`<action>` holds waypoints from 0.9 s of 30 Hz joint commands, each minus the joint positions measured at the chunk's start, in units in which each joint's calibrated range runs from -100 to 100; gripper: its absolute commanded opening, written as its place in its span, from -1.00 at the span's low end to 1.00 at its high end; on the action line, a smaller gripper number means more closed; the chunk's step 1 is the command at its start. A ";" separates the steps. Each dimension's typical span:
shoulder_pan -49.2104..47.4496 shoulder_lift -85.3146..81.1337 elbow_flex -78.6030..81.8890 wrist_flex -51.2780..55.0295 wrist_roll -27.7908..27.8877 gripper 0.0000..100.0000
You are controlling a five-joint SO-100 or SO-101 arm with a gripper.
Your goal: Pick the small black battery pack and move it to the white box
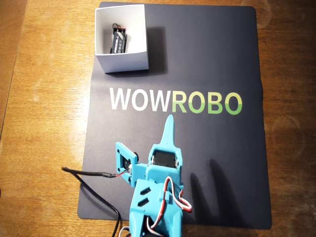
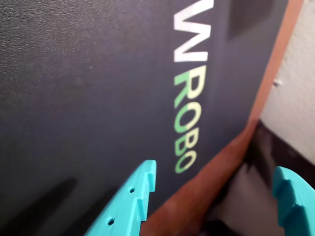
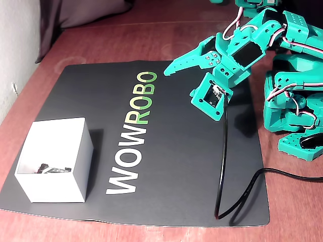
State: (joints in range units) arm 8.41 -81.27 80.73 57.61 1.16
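Note:
The small black battery pack (image 1: 118,40) lies inside the white box (image 1: 123,61) at the mat's far left corner in the overhead view. From the fixed view, only its top and wires show above the rim, as a dark shape (image 3: 50,170) in the box (image 3: 55,186). My teal gripper (image 1: 169,129) hovers over the middle of the mat near the "ROBO" lettering, well away from the box. It is open, and nothing lies between its wide-apart fingers (image 2: 133,196) in the wrist view. The fixed view shows the gripper (image 3: 176,68) raised above the mat.
A black mat (image 1: 212,59) printed with WOWROBO covers the wooden table (image 1: 44,123). A black cable (image 3: 222,166) hangs from the wrist camera and loops over the mat's near right corner. The arm's teal base (image 3: 292,101) stands at the right edge in the fixed view.

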 commanded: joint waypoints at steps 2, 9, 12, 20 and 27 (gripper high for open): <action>-5.77 -3.21 0.32 0.15 0.18 -0.47; -7.17 -6.72 4.31 0.15 0.18 -0.47; -7.17 -9.08 5.85 0.15 0.18 -0.47; -12.22 -13.29 7.66 6.28 0.12 -0.47; -11.63 -15.22 8.66 10.93 0.18 -0.70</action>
State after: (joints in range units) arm -3.21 -96.10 89.45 67.03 1.16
